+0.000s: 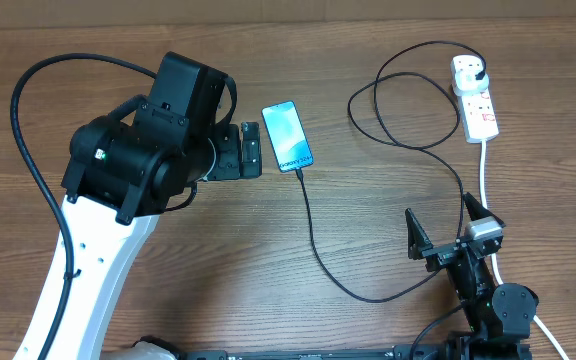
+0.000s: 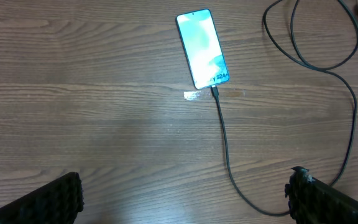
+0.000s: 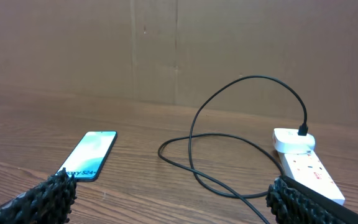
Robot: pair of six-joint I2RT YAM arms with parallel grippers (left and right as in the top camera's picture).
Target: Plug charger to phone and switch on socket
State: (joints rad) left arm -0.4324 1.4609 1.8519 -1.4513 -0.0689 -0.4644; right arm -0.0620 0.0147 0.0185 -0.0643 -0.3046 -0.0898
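Note:
The phone (image 1: 287, 136) lies flat on the wooden table, its light blue screen facing up. The charger (image 1: 315, 245), a thin black cable, has its tip at the phone's lower edge (image 2: 215, 91) and looks inserted. It curves toward the front, then loops back to a white plug in the white socket (image 1: 475, 98) at the far right. My left gripper (image 1: 257, 148) hovers open just left of the phone, holding nothing. My right gripper (image 1: 447, 228) stands open near the front right, over the cable, with nothing between its fingers (image 3: 43, 198).
The socket's thick white cord (image 1: 484, 178) runs down the right side past my right arm. A small white scrap (image 2: 193, 95) lies by the phone's lower corner. A brown wall (image 3: 166, 50) closes the far side of the table.

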